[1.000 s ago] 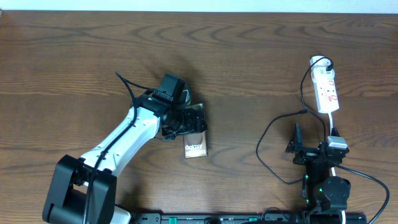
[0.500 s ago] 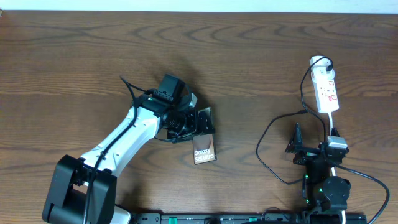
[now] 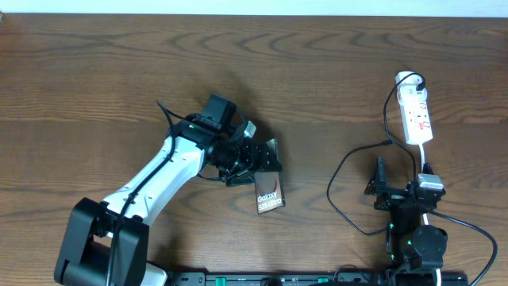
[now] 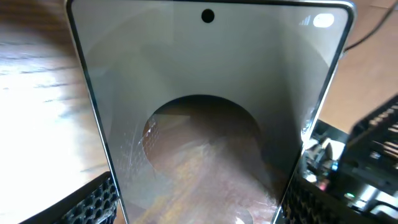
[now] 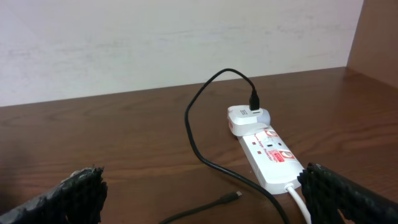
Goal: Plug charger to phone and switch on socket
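Pinches phone (image 3: 270,195) by its edges in left tool (image 3: 258,164) at mid-tabletop (image 3: 317,79), well apart from charger tip (image 5: 235,195) near open, empty right tool (image 3: 376,181); risks slip or twist under loose hold.

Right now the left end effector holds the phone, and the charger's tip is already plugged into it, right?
Not quite. The left end effector does hold the phone, but the charger's tip is not plugged in: the right wrist view shows it lying loose on the table near the socket.

phone (image 3: 270,193) left, charger (image 3: 330,191) centre-right, socket (image 3: 416,117) right
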### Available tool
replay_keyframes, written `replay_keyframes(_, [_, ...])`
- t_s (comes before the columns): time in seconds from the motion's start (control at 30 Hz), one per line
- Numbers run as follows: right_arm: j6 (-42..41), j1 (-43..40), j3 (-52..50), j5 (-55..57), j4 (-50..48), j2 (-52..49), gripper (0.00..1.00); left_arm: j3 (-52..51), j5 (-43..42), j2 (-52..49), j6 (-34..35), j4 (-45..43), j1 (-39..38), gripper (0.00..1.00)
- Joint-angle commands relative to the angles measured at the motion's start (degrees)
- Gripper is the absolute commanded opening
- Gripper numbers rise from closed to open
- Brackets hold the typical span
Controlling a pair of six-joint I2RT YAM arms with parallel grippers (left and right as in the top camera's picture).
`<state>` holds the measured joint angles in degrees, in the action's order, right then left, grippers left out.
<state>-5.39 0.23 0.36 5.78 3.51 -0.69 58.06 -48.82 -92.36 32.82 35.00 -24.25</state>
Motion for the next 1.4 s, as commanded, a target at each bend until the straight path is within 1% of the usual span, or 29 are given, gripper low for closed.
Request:
replay_keyframes(0.0, [0.8,0.6,-0.1,-0.2,0.2,0.3,0.99,1.6,-7.1,1.6,3.3,-1.3,0.2,0.56])
replay_keyframes(0.37, [0.8,0.6,-0.1,-0.2,0.2,0.3,0.99,1.5,-14.1,1.6,12.2,-5.2,3.3,0.55])
replay_keyframes(0.47, [0.8,0.6,-0.1,-0.2,0.2,0.3,0.99,1.5,-16.8,1.6,16.4,-6.1,4.3,0.56])
replay_keyframes(0.77, [0.8,0.6,-0.1,-0.2,0.2,0.3,0.99,1.5,-19.6,1.6,21.3,-7.4,4.6,0.56])
replay_keyframes(0.97, [0.8,0.6,-0.1,-0.2,0.2,0.3,0.99,1.5,-19.8,1.6,23.3,-8.0,4.6,0.56])
replay_keyframes(1.37, [0.8,0.6,-0.1,-0.2,0.2,0.3,0.99,1.5,-21.3,1.6,23.5,-8.8,4.6,0.56])
